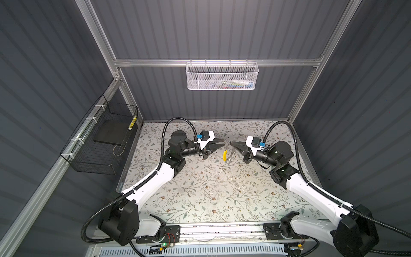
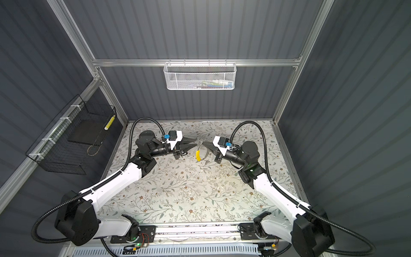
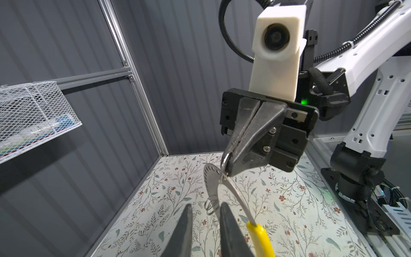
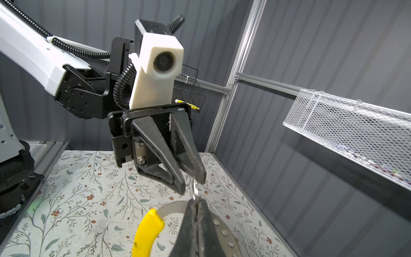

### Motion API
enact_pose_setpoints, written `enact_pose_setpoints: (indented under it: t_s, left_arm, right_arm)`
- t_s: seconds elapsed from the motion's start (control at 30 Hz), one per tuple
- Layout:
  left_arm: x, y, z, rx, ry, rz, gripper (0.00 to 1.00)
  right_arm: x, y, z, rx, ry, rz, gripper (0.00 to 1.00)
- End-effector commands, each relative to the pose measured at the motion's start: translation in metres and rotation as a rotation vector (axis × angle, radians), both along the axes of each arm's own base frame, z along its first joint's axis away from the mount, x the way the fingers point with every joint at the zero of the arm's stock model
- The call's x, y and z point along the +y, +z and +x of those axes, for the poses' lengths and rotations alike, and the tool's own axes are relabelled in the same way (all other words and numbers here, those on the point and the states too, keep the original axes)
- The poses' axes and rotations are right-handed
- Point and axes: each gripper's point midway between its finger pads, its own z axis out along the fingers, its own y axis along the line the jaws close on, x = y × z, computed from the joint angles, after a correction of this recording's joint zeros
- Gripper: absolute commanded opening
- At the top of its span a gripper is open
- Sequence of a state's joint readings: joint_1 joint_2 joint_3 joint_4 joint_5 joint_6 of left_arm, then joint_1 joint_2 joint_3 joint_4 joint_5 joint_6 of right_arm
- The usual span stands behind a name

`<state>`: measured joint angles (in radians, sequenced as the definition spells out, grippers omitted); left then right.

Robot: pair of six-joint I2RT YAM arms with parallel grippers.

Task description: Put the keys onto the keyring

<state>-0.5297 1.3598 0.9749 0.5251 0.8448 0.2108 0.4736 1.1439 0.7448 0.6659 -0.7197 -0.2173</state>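
The keyring [image 3: 210, 178] is hanging clamped in my right claw [image 3: 226, 167], its yellow tag [image 3: 261, 240] drooping below that claw. My left claw [image 4: 191, 184], jaws apart, is facing the right claw tip to tip, seemingly straddling a small loop [image 3: 210, 208].

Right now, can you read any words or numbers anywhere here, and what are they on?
No text here can be read.
Yellow tag on the keyring: blank on the side shown.
Its metal band: only small holes, no letters.
Things in the white mesh basket: too blurred.
Yellow strip in the black wire basket: dark marks, too small.
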Motion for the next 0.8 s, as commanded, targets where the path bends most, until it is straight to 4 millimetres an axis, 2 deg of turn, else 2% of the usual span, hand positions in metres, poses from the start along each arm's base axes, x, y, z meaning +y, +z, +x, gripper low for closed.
enact_pose_setpoints:
  t_s: [0.0,0.4,0.6,0.67,0.7,0.77]
  left_arm:
    - [-0.004,0.01,-0.008,-0.025,-0.051,-0.02,0.22]
    - [-0.012,0.014,-0.011,-0.081,-0.065,0.012,0.2]
    - [-0.011,-0.002,-0.008,-0.101,-0.038,0.096,0.19]
    - [-0.008,-0.008,-0.005,-0.118,-0.006,0.142,0.22]
    - [-0.006,-0.009,-0.004,-0.127,0.007,0.16,0.24]
    - [-0.002,-0.012,-0.002,-0.146,0.039,0.195,0.26]
  right_arm:
    - [0.001,0.007,-0.005,-0.084,0.013,0.001,0.0]
    - [0.006,-0.002,-0.003,-0.152,0.007,-0.074,0.0]
    - [0.006,-0.004,0.001,-0.268,-0.072,-0.153,0.0]
    - [0.006,-0.008,0.004,-0.307,-0.108,-0.199,0.0]
    - [0.001,0.001,0.001,-0.348,-0.131,-0.2,0.0]
    - [-0.001,0.003,0.002,-0.385,-0.164,-0.222,0.0]
